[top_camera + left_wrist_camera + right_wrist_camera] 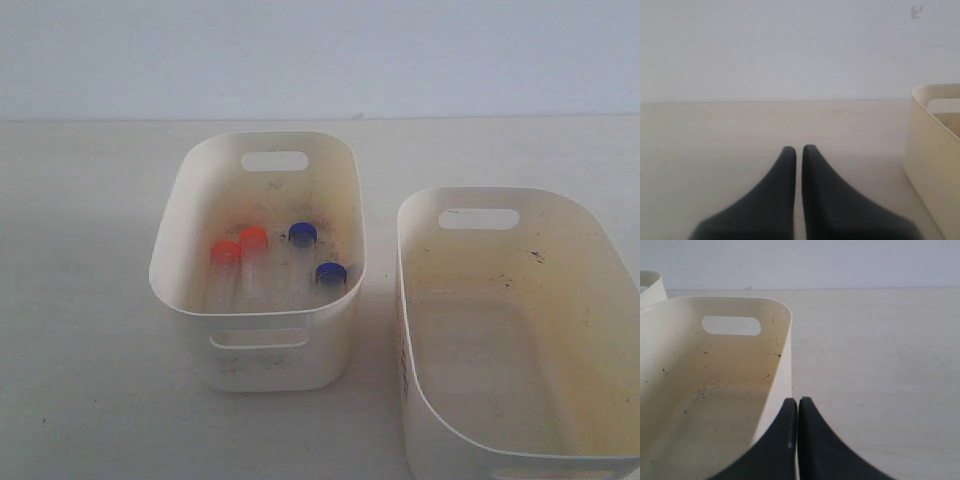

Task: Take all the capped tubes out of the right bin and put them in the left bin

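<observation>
Four capped tubes lie together in the left bin (262, 366): two with orange-red caps (225, 250) (254, 238) and two with dark blue caps (302, 234) (331, 273). The right bin (400, 240), with small black marks on its outer wall, holds no tubes. Neither gripper shows in the exterior view. My left gripper (799, 148) is shut and empty above bare table, with a cream bin wall (930, 150) off to one side. My right gripper (798, 401) is shut and empty just outside the right bin's wall (782, 370).
The two bins stand side by side on a pale table (80, 300) with a narrow gap between them. A plain light wall (320, 50) rises behind. A second bin's rim (650, 285) peeks in at the edge of the right wrist view.
</observation>
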